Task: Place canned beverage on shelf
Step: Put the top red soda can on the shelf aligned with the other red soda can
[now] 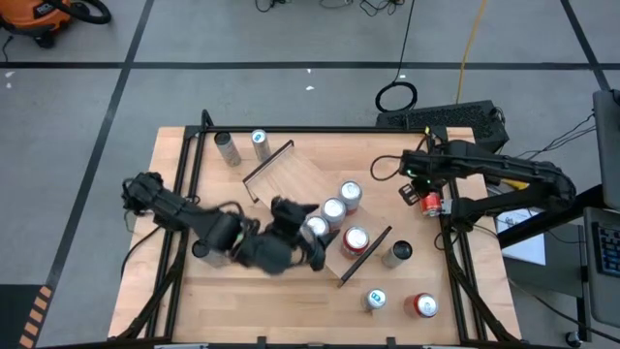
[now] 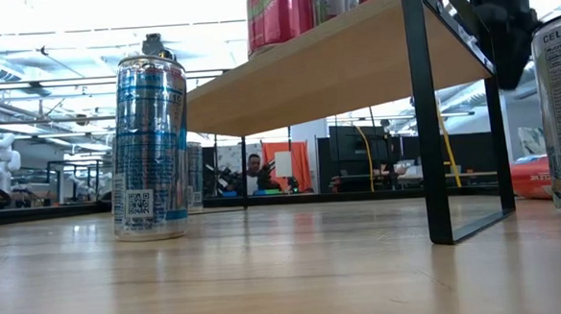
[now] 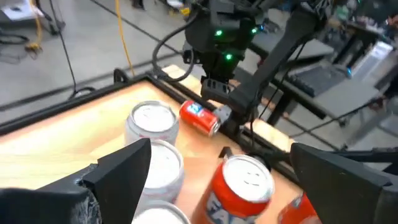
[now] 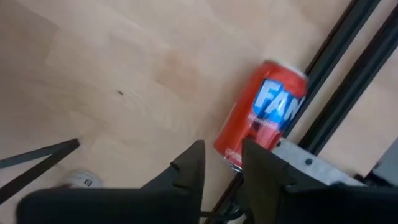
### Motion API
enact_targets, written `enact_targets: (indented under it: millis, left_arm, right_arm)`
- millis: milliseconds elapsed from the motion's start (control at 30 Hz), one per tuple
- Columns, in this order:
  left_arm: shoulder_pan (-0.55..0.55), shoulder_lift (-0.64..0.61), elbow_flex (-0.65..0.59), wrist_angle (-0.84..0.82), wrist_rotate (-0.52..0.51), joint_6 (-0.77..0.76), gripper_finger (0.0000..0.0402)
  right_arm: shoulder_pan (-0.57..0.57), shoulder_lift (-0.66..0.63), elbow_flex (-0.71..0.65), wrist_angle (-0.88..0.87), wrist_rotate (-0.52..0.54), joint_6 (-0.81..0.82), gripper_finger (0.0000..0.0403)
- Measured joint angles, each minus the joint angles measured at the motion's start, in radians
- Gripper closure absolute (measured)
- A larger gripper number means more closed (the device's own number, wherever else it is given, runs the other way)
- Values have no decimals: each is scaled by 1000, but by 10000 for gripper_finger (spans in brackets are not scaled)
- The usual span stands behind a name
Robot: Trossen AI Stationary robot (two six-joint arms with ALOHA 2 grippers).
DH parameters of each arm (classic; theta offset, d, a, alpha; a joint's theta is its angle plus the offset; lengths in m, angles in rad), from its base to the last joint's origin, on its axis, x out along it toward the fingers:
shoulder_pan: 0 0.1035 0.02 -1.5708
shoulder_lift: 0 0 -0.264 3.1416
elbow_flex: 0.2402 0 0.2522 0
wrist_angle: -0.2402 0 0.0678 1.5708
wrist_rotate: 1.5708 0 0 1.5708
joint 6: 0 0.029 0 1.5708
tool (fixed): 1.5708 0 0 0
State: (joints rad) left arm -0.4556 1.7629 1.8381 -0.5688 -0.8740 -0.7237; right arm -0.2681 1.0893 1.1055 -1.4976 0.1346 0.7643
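Wooden bench [image 1: 242,310] carries the shelf [image 1: 300,179], four cans at its right end; left fingers [image 1: 315,254] spread beside them; right fingers [image 4: 221,171] narrowly parted over a fallen red can [image 4: 264,115] against the bench's right edge rail.

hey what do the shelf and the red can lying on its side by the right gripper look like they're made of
The shelf: a light wood board with visible grain, matte, on thin black rails that look like painted metal. The red can, lying on its side near the right gripper: likely aluminium, judging by its glossy printed wall and silver rim.
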Motion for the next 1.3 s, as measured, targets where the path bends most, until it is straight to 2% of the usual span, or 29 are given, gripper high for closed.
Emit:
enact_targets:
  millis: [167, 400, 533, 800, 967, 1300]
  left_arm:
    - [53, -32, 0, -98, 137, 30, 16]
    - [91, -78, 0, -191, 168, 55, 16]
    - [113, -80, 0, -196, 200, 60, 16]
    - [172, -80, 0, -200, 316, 88, 16]
    - [191, -80, 0, -200, 325, 138, 16]
    - [195, -80, 0, -208, 359, 156, 16]
  right_arm:
    - [-57, -22, -87, 43, -58, 3, 275]
    - [-156, -12, -181, 75, -57, 106, 213]
    - [-180, -2, -205, 68, -21, 107, 171]
    - [-274, -2, -263, 184, 28, 64, 89]
    - [-350, -1, -307, 223, 28, 31, 72]
    - [-457, 33, -318, 277, 51, -37, 74]
